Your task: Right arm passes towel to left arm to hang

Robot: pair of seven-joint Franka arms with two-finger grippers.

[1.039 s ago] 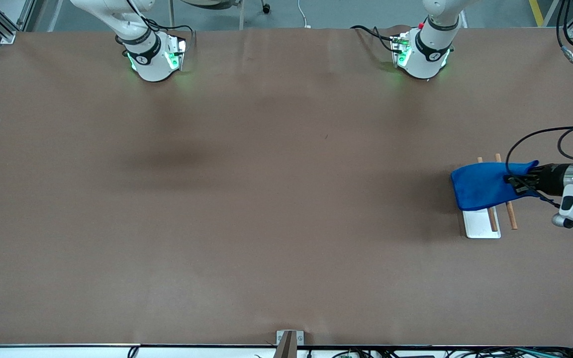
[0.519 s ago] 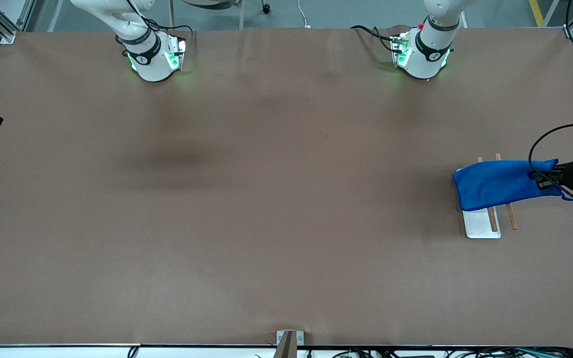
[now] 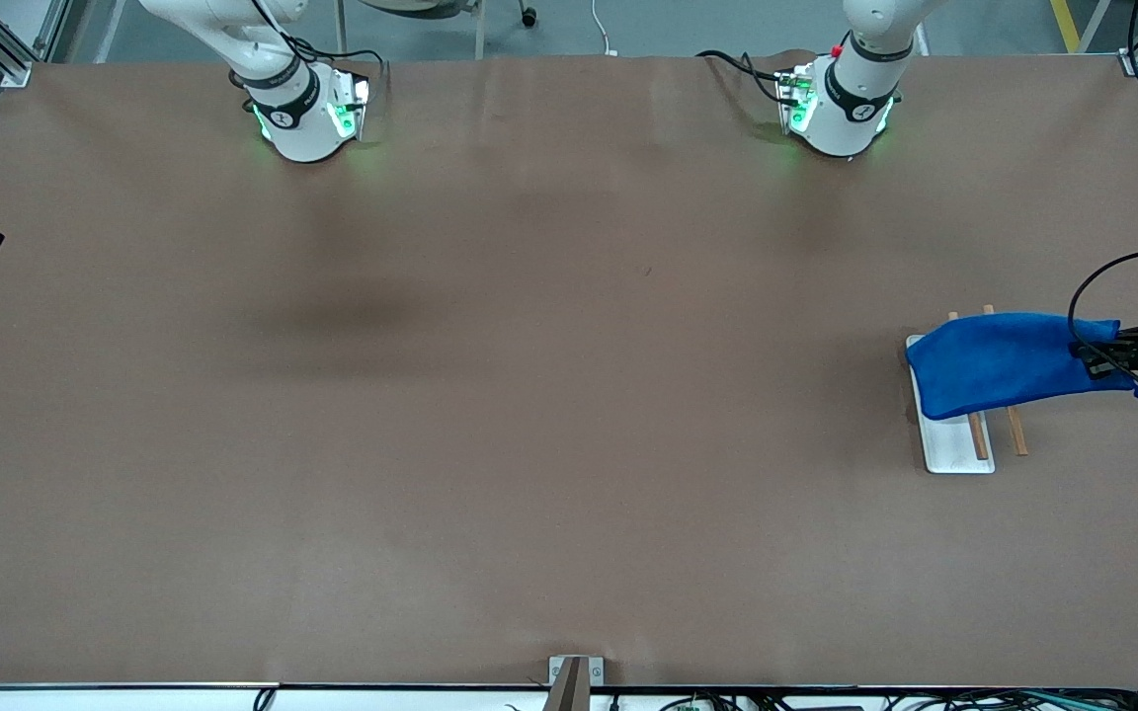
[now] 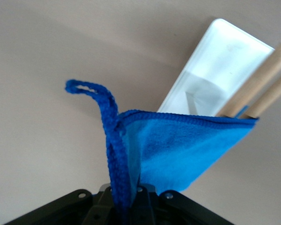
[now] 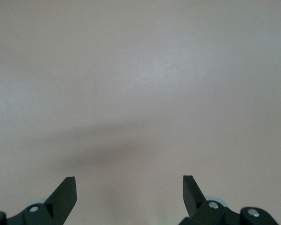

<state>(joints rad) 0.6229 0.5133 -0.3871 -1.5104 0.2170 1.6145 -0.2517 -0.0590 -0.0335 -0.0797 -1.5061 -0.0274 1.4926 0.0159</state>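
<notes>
We hold the towel (image 3: 999,363) pinched at its loop corner in the left gripper (image 4: 126,197).
Light, limp cloth draped over the rack (image 3: 959,449); our right gripper (image 5: 129,190) waits, fingers wide.

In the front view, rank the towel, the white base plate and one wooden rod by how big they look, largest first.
1. The towel, draped over the rods and gripped at one end by the left gripper.
2. The white base plate, partly covered by the towel.
3. One wooden rod, also partly hidden, so its rank is less sure.

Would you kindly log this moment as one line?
left gripper: shut on towel | towel: draped over rack | right gripper: open, waiting
</notes>
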